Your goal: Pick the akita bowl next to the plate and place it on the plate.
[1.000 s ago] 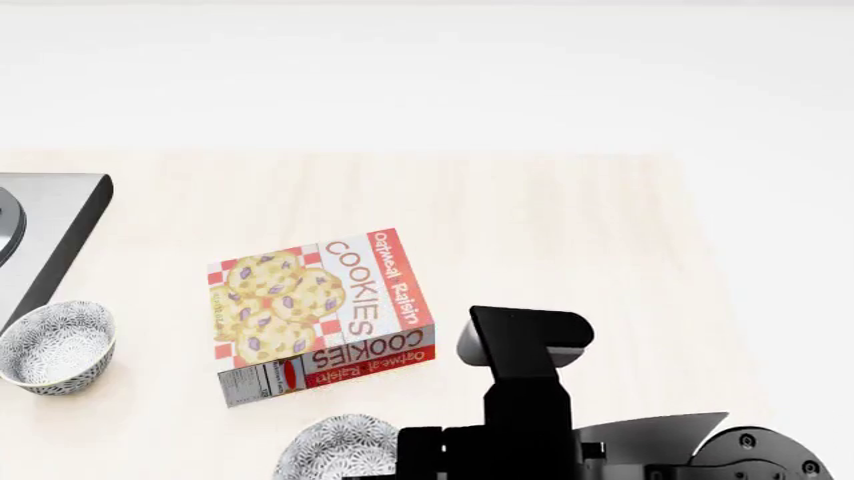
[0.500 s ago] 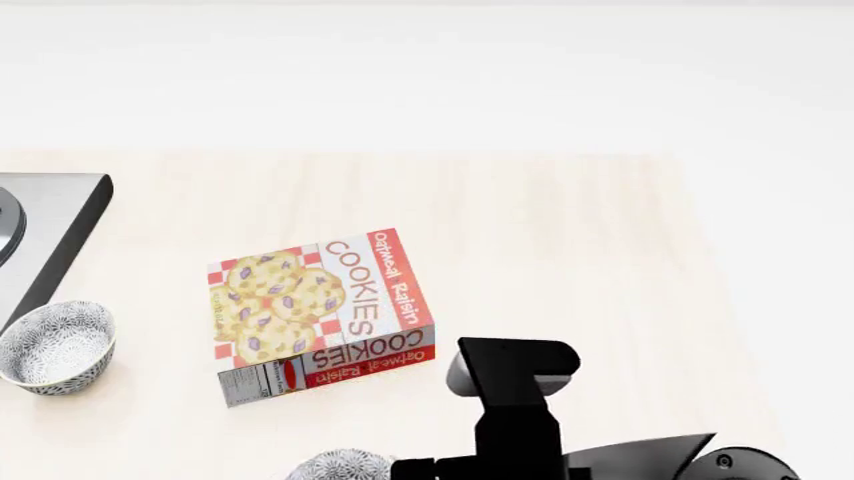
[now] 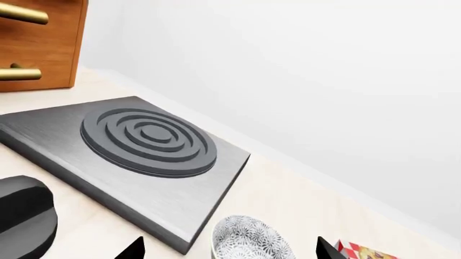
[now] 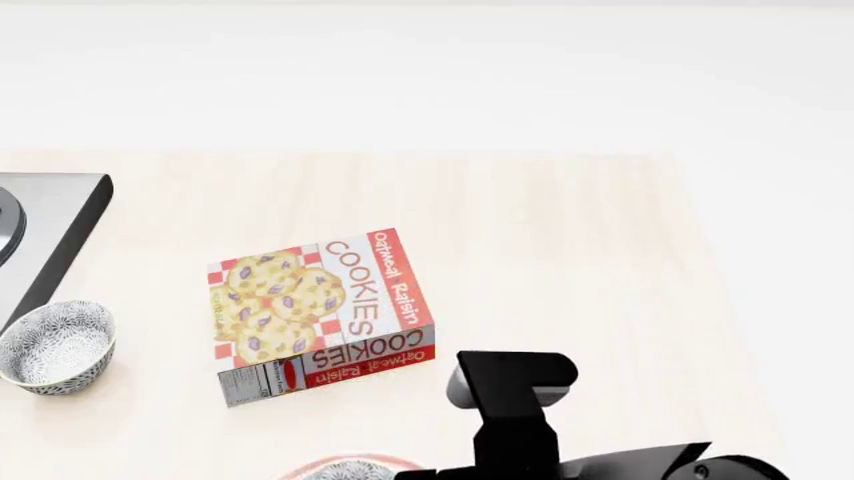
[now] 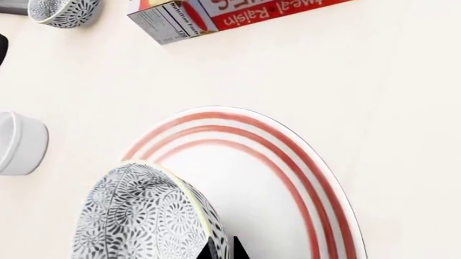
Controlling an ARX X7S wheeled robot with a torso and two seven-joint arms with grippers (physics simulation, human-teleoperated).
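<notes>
In the right wrist view the akita bowl (image 5: pixel 144 216), grey-and-white patterned with a pale inside, hangs tilted over the plate (image 5: pixel 295 178), a wide white plate with red rings. My right gripper (image 5: pixel 223 250) is shut on the bowl's rim, its two dark fingertips close together. The head view shows only a sliver of bowl (image 4: pixel 350 472) and the plate's red rim (image 4: pixel 310 467) at the bottom edge, beside my right arm (image 4: pixel 514 400). My left gripper (image 3: pixel 230 252) is open, its tips wide apart on either side of a look-alike bowl (image 3: pixel 249 241) that lies beyond them.
A cookie box (image 4: pixel 320 315) lies mid-table. The second patterned bowl (image 4: pixel 56 345) sits at the left by a grey hotplate (image 3: pixel 144 145). A plain white cup (image 5: pixel 18 143) stands near the plate. A wooden cabinet with brass handles (image 3: pixel 36 43) is behind the hotplate.
The right arm and the held bowl have slid toward the bottom edge of the head view. The plate's red rim now shows there beneath the bowl.
</notes>
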